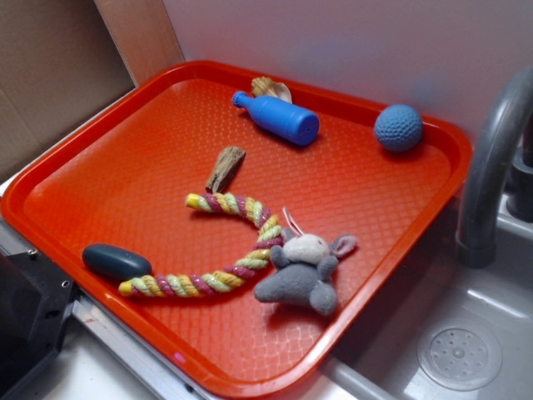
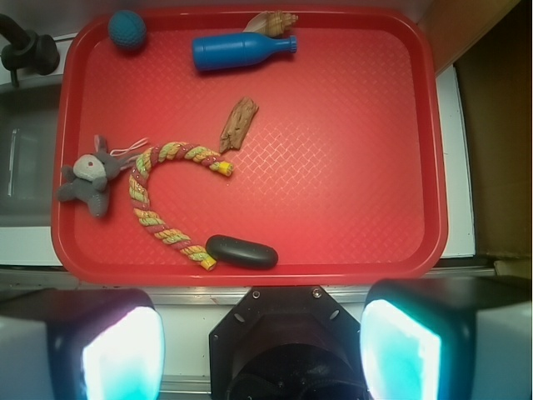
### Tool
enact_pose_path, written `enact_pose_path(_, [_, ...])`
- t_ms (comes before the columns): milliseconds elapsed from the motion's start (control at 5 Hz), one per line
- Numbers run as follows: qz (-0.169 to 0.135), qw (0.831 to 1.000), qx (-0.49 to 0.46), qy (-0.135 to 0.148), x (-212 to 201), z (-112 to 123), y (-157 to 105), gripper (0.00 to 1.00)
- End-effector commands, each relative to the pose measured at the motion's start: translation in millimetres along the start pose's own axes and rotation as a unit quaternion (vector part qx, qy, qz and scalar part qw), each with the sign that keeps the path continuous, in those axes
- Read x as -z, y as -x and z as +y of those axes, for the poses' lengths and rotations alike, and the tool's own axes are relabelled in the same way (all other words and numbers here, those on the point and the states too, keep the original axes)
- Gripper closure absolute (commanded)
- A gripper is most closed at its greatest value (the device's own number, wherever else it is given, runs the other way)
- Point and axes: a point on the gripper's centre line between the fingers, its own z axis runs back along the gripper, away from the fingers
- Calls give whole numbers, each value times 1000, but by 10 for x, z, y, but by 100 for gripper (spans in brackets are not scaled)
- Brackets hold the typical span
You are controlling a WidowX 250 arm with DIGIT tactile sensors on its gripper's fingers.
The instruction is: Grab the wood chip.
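Observation:
The wood chip (image 1: 225, 168) (image 2: 238, 123) is a short brown bark-like stub lying flat near the middle of the red tray (image 1: 100, 125) (image 2: 358, 167), just beyond one end of the rope toy. In the wrist view my gripper (image 2: 262, 350) is open, its two pale fingers (image 2: 121, 354) spread wide at the bottom corners with nothing between them. It hangs high, outside the tray's near rim and far from the chip. The exterior view does not show the gripper.
On the tray lie a blue bottle (image 1: 279, 117) (image 2: 237, 51), a tan seashell (image 1: 268, 87) (image 2: 271, 21), a blue knit ball (image 1: 397, 127) (image 2: 127, 30), a striped rope (image 1: 241, 208) (image 2: 137, 187), a grey plush mouse (image 1: 304, 271) (image 2: 87, 179) and a dark oval stone (image 1: 117, 262) (image 2: 241, 251). A sink with a grey faucet (image 1: 487, 167) borders the tray.

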Motion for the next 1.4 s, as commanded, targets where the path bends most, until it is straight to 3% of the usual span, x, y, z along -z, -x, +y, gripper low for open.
enact_pose_path(0, [0, 1000, 0, 0, 0, 0, 0, 0])
enact_pose_path(200, [0, 999, -37, -17, 466, -33, -305, 0])
enact_pose_path(400, [-56, 995, -82, -32, 870, -199, -577, 0])
enact_pose_path(800, [-41, 992, -118, 12, 1596, -144, -935, 0])
enact_pose_path(1200, [1, 988, -152, -24, 2040, -8, -1023, 0])
